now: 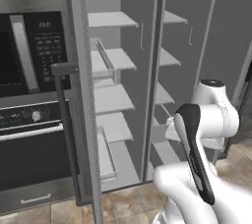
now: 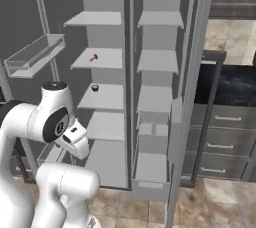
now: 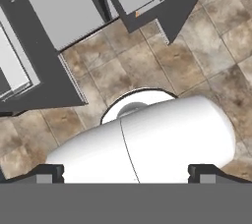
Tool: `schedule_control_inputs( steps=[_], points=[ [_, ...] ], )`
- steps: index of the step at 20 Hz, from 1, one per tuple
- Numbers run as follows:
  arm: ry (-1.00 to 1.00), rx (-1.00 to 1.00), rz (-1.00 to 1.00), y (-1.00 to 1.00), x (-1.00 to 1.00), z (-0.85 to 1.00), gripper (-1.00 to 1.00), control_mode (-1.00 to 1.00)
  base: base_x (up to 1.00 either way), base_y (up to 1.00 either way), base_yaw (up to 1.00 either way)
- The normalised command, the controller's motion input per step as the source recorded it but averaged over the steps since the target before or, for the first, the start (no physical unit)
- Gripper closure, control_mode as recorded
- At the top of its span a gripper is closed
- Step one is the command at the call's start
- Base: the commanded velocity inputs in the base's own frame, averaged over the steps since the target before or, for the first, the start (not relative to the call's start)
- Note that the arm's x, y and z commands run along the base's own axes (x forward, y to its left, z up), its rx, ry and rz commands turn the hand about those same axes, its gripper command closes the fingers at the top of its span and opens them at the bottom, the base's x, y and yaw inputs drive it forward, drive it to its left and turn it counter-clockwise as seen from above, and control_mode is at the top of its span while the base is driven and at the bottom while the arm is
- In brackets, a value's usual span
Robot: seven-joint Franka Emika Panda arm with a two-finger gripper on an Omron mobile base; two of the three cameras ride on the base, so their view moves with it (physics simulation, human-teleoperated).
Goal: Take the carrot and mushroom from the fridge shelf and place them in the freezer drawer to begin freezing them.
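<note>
Wide-open, empty gripper [image 3: 126, 175] hangs over floor tiles, well below the fridge shelf [image 2: 97, 58] where the carrot [image 2: 93, 57] lies back from the front edge; it looks light, stiff and smooth, so pinch across its thicker middle, not the tip.

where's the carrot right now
In the right base view, the carrot lies on the fridge shelf second from the top in the left column, one shelf above a small dark item.

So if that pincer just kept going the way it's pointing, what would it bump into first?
Probably the robot's own rounded white arm segment, which lies right in front of the open pincer in the hand view; the brown stone-tiled floor lies beyond. Depth is hard to judge.
</note>
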Motion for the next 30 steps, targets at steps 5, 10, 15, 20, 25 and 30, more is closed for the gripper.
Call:
schedule_control_inputs(
  steps=[5, 10, 15, 20, 25, 30],
  points=[
    [0.00, 0.00, 0.00, 0.00, 0.00, 0.00, -1.00, 1.00, 0.39, 0.09, 0.28],
    [0.00, 0.00, 0.00, 0.00, 0.00, 0.00, -1.00, 1.00, 0.50, 0.07, 0.21],
    [0.00, 0.00, 0.00, 0.00, 0.00, 0.00, -1.00, 1.00, 0.49, 0.03, 0.18],
    [0.00, 0.00, 0.00, 0.00, 0.00, 0.00, -1.00, 1.00, 0.50, 0.02, 0.18],
    [0.00, 0.00, 0.00, 0.00, 0.00, 0.00, -1.00, 1.00, 0.45, 0.08, 0.16],
    [0.00, 0.00, 0.00, 0.00, 0.00, 0.00, -1.00, 1.00, 0.51, 0.05, 0.13]
  ],
)
